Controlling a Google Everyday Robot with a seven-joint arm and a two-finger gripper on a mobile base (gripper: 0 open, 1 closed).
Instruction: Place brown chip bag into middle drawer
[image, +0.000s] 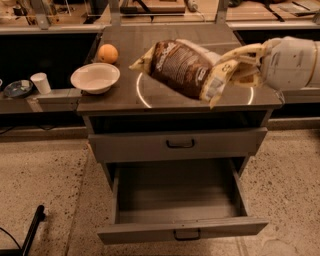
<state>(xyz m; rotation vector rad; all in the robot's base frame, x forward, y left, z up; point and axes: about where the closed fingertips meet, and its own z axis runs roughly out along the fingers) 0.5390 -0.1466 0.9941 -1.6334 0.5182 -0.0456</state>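
The brown chip bag (177, 67) hangs in the air over the counter top, tilted, its pale end pinched at the right. My gripper (236, 66) comes in from the right edge and is shut on that end of the bag; its white wrist fills the far right. The middle drawer (180, 202) stands pulled open below the counter, its long grey tray bare, its narrow front panel with the small black loop handle (186, 235) nearest the camera. The bag is above and behind the open tray, not over it.
A white bowl (95, 77) and an orange (108, 53) sit on the counter's left side. A taller-fronted closed drawer (150, 146) with a black handle lies above the open one. A white cup (41, 83) and a dark dish (17, 88) stand on a low shelf at left.
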